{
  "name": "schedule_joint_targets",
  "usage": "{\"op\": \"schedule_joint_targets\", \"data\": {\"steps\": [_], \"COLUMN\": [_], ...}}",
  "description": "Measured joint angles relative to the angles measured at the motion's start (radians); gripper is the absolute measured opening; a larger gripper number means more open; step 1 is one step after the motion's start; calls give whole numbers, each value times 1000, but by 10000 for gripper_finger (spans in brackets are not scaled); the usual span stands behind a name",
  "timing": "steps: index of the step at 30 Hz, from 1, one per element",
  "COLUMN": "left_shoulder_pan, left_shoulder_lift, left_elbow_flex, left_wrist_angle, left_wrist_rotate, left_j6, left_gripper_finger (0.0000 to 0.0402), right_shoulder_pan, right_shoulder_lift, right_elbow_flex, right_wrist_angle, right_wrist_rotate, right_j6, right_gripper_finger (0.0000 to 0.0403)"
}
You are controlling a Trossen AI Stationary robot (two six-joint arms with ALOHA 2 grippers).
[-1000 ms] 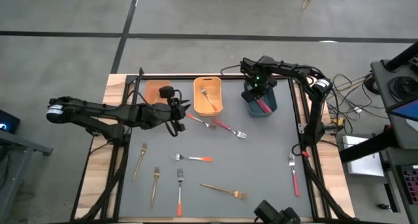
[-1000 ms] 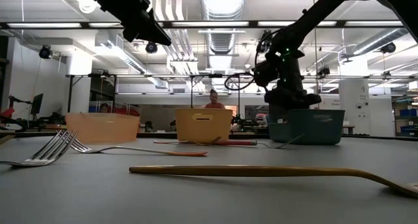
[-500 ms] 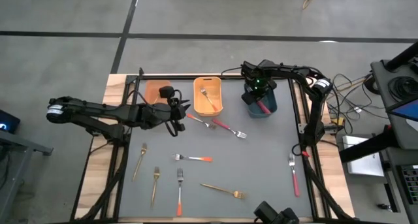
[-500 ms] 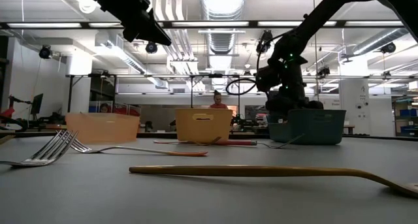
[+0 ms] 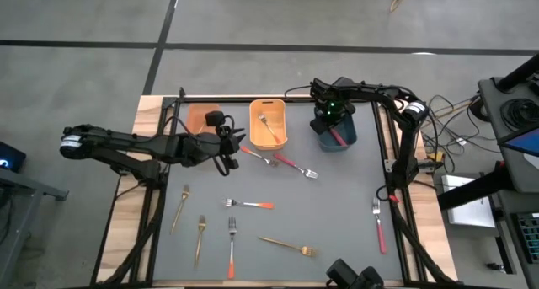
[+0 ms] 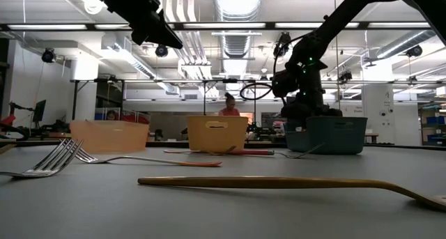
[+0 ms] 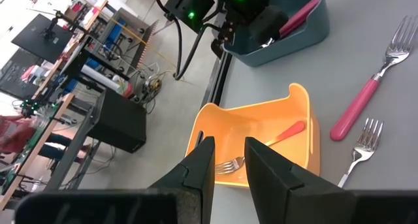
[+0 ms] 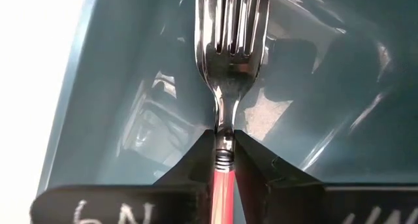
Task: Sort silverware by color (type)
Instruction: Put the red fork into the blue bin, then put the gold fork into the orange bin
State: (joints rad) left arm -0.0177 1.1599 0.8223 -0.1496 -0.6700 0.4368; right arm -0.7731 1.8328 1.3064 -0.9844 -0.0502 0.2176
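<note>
The right gripper (image 8: 224, 160) is clamped on a red-pink-handled fork (image 8: 228, 67), its two dark fingers (image 8: 196, 162) pinching the neck just where the silver stem meets the pink handle. The tines point away from the wrist, down into the teal bin (image 8: 130, 87), whose glossy inner wall and floor fill the right wrist view. From above, this gripper (image 5: 330, 112) sits over the teal bin (image 5: 349, 140) at the table's back right, with a pink handle (image 5: 338, 137) showing inside the bin.

The left gripper (image 7: 225, 168) hangs above the table between the flat orange bin (image 5: 200, 116) and the yellow-orange bin (image 5: 268, 124); its fingers (image 7: 199, 172) stand a narrow gap apart and hold nothing. Past them, the yellow-orange bin (image 7: 261, 139) contains an orange-handled fork (image 7: 261, 149).

On the grey table (image 5: 337, 213), just in front of that bin, lie two forks side by side: one with an orange handle (image 5: 259, 157) and one with a pink handle (image 5: 295, 166). Nearer the middle is another orange-handled fork (image 5: 249, 205). Toward the front left are two gold forks (image 5: 180, 208) (image 5: 200, 238) and an upright-lying orange-handled fork (image 5: 232, 247); a third gold fork (image 5: 288, 246) lies slanted front centre. A pink-handled fork (image 5: 379, 225) rests alone near the right edge.
</note>
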Motion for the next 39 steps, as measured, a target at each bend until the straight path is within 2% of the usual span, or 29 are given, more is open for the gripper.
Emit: {"op": "schedule_joint_targets", "data": {"steps": [13,22,26,34,39], "left_shoulder_pan": [0,0,0,0,0], "left_shoulder_lift": [0,0,0,0,0], "left_elbow_flex": [0,0,0,0,0], "left_wrist_angle": [0,0,0,0,-11], "left_wrist_rotate": [0,0,0,0,0], "left_j6": [0,0,0,-5,-44], "left_gripper_finger": [66,66,66,66,66], "right_shoulder_pan": [0,0,0,9,59], "right_shoulder_lift": [-4,-6,-21,-126,-230], "right_elbow_flex": [0,7,8,19,8], "right_wrist_angle": [-3,-5,-8,-13,12], "right_wrist_rotate": [-2,-2,-2,-1,1], "right_j6": [11,27,25,28,34], "right_gripper_finger": [57,111,115,116,116]}}
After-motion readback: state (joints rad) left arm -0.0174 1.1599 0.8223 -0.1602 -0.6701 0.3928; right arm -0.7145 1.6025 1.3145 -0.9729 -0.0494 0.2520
